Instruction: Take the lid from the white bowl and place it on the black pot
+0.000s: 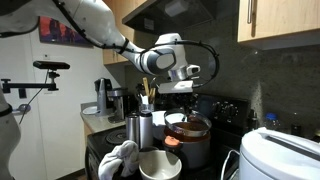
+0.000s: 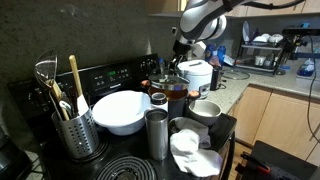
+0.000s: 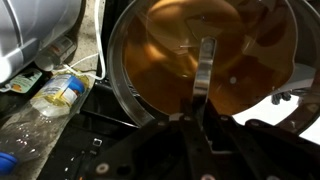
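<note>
My gripper (image 1: 186, 97) is shut on the top handle of the lid (image 1: 187, 126), a see-through lid with a metal rim. The lid hangs right over the black pot (image 1: 192, 150), close to its rim; I cannot tell whether it touches. In the wrist view the lid (image 3: 165, 50) fills the frame under the shut fingers (image 3: 200, 115). The gripper (image 2: 186, 58), the lid (image 2: 174, 85) and the pot (image 2: 172, 99) also show at the back of the stove. The white bowl (image 1: 160, 166) (image 2: 120, 112) stands uncovered.
A big white appliance (image 1: 282, 155) (image 2: 197, 74) stands beside the pot. Steel cups (image 1: 140, 128) (image 2: 157, 132), a crumpled white cloth (image 1: 120, 158) (image 2: 195, 152), a small pan (image 2: 206, 108) and a utensil holder (image 2: 72, 128) crowd the stove. A plastic bottle (image 3: 58, 92) lies nearby.
</note>
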You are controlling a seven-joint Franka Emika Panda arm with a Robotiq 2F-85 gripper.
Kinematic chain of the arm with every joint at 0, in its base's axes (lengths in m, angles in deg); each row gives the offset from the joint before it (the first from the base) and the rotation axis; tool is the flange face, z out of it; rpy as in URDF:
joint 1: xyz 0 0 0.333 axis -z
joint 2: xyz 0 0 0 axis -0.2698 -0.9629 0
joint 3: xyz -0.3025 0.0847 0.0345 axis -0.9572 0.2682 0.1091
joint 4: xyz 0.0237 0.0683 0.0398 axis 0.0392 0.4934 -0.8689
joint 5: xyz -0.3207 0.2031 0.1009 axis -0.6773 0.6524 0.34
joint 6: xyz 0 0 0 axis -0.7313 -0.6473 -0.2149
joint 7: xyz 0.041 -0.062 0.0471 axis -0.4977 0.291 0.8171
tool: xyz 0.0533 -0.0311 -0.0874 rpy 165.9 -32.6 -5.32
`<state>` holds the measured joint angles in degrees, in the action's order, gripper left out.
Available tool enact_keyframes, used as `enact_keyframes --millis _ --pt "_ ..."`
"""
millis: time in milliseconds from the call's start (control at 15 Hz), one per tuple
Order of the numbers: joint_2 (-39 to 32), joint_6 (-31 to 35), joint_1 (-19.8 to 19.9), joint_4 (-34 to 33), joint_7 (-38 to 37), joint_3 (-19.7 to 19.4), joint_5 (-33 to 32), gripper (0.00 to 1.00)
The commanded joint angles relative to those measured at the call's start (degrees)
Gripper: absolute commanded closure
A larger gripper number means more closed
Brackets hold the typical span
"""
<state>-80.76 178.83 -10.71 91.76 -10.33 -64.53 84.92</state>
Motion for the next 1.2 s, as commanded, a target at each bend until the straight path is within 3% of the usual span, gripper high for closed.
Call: enact_keyframes --millis 0,1133 --pt "1.9 3.2 -0.6 2.6 -3.5 -0.3 -3.0 0.96" --pt "-0.9 4.8 -2.3 2.3 -11.1 0.7 -13.2 0.96"
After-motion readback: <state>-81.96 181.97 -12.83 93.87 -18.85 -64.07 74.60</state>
